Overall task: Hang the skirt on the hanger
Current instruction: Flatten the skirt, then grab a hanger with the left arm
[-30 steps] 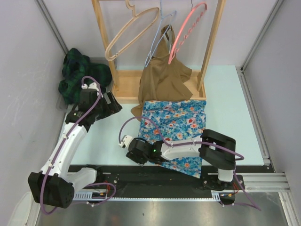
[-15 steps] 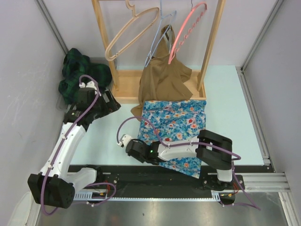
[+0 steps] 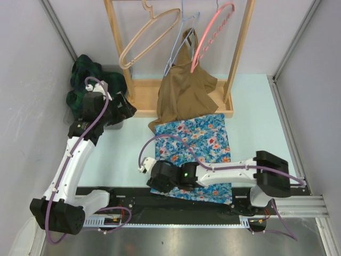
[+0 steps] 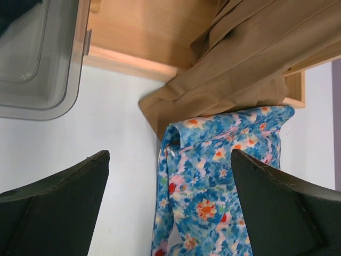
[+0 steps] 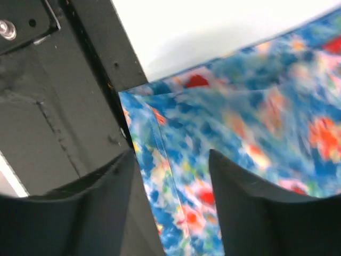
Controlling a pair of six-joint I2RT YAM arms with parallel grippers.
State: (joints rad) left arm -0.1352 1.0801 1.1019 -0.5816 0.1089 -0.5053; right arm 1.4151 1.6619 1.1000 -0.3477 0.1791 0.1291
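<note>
Pale table (image 3: pixel 256 122), grey walls (image 3: pixel 32 64), wood rack (image 3: pixel 240 48); floral skirt (image 3: pixel 197 144) lies w/ near edge over black rail (image 3: pixel 133 200). L gripper (image 4: pixel 170 160) wide open, empty; R gripper (image 5: pixel 173 160) jaws apart over skirt edge.

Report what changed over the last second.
The right gripper stayed at the skirt's near-left corner while its elbow swung right; the skirt skewed, left side nearer. The left gripper edged away toward the rack. Both are open; hangers and brown garment unmoved.
</note>
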